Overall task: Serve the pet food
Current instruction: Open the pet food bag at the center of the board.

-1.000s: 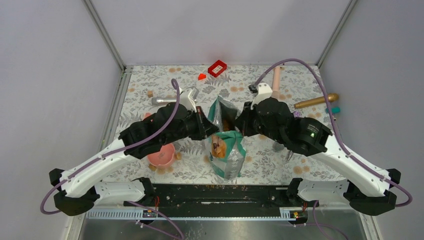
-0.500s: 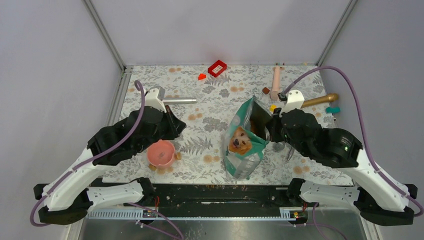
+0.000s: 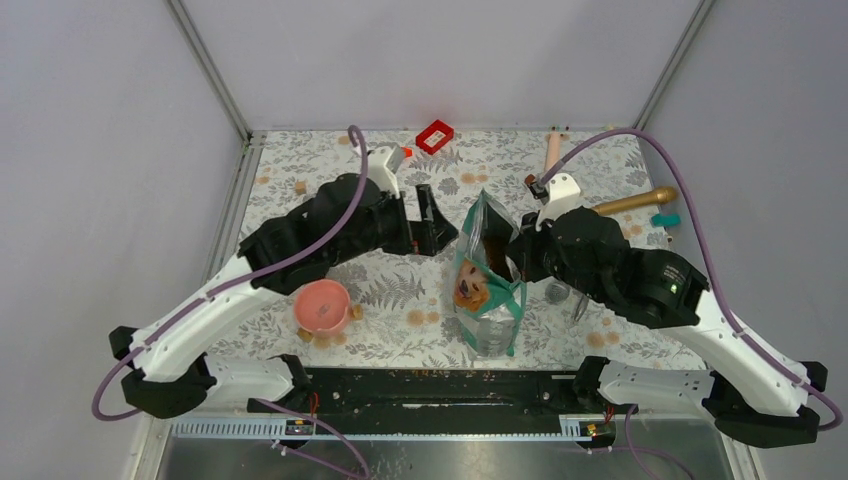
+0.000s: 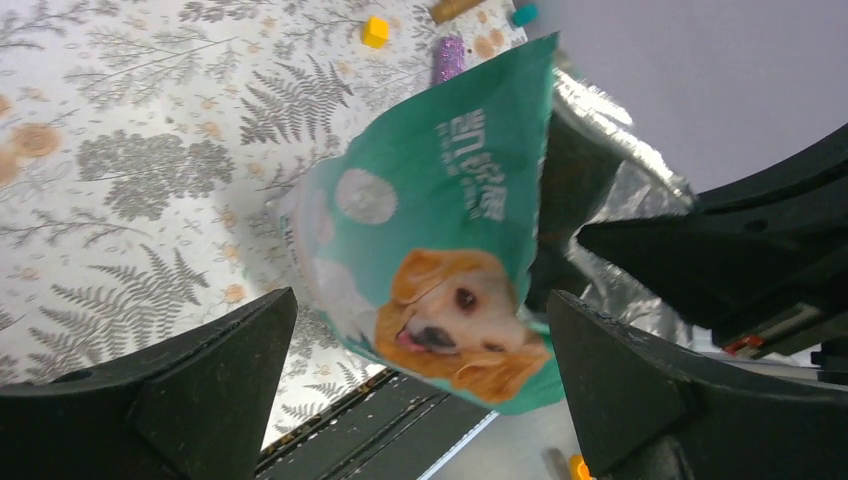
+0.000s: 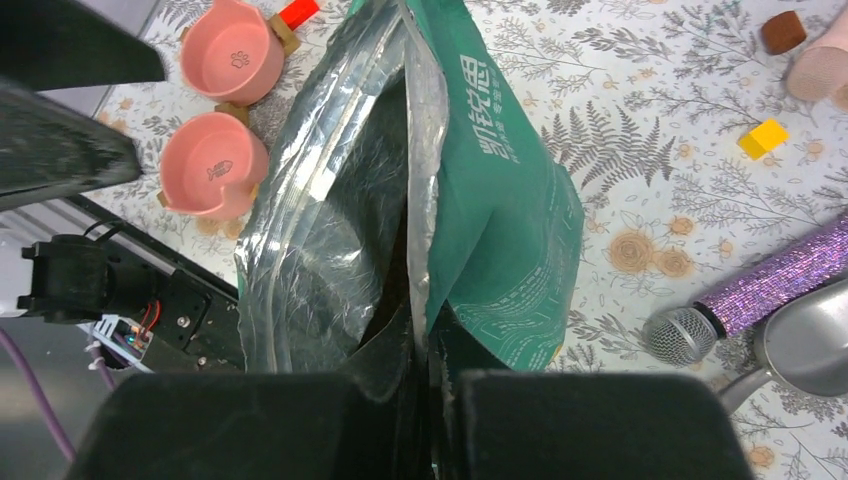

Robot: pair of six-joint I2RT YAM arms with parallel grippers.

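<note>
Pet food (image 3: 495, 252) shows as a brown patch in the mouth of the teal-green and white foil pouch (image 3: 485, 290) printed with a golden dog's face. The pouch stands near the middle of the fern-patterned tabletop (image 3: 400, 290). The right claw (image 5: 425, 372) is clamped on the pouch's open rim. The left claw (image 3: 438, 220) hangs spread wide just beside the pouch, not touching it. Two pink bowls (image 5: 212, 170) sit near the front edge. A red box (image 3: 435, 135) lies by the plain pale grey back wall (image 3: 440, 60).

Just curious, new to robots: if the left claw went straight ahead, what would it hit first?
Probably the pet food pouch: it sits squarely ahead of the open left gripper, though distance is unclear.
</note>
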